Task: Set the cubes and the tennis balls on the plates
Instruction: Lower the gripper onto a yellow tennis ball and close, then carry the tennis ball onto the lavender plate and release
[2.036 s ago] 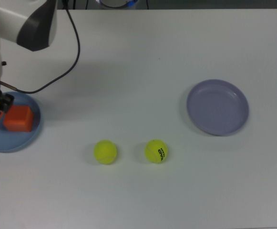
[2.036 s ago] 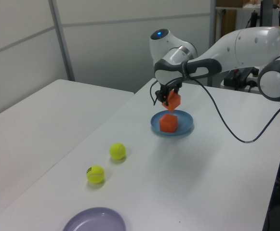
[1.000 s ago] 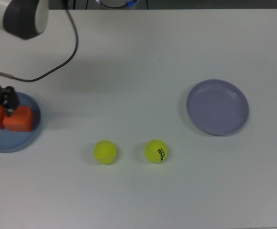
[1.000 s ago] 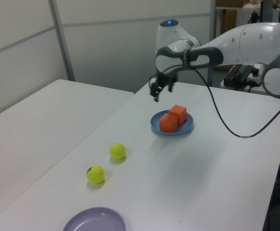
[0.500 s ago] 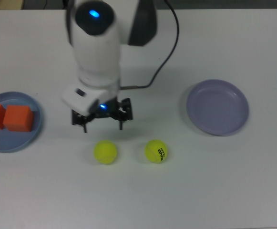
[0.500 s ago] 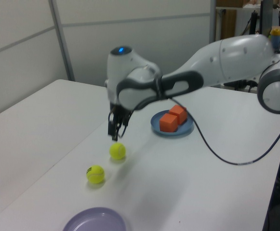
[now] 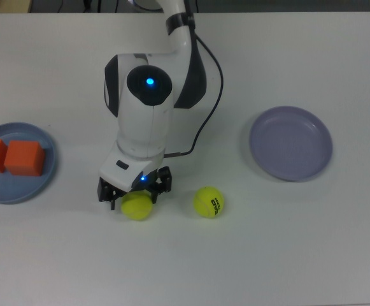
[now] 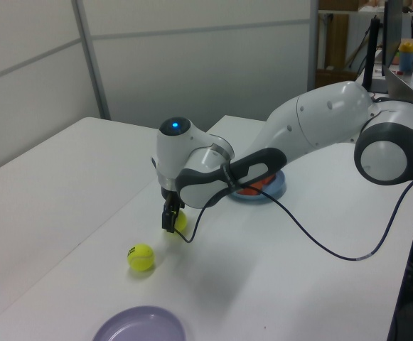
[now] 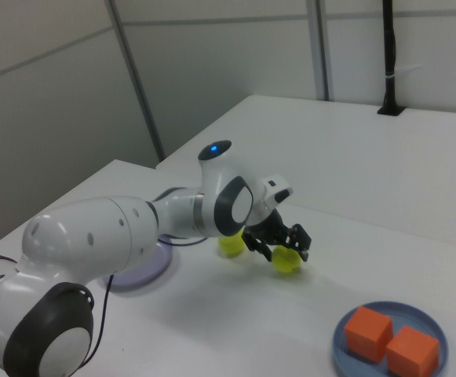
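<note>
White tabletop, grey wall panels behind, and both cubes (image 7: pixel 11 157) are now sitting side by side on the blue plate (image 7: pixel 44 175), so that half looks done. Since a second ago the gripper (image 7: pixel 135 197) has swung off that plate and dropped over the plain ball (image 7: pixel 137 207), which is sitting between its wide-spread fingers (image 7: pixel 161 186), not pinched yet as far as I can tell. The lettered ball (image 7: pixel 209 201) is waiting just outside the fingers toward the top view's right, with the empty purple plate (image 7: pixel 291 143) well beyond, probably where both balls are heading.
</note>
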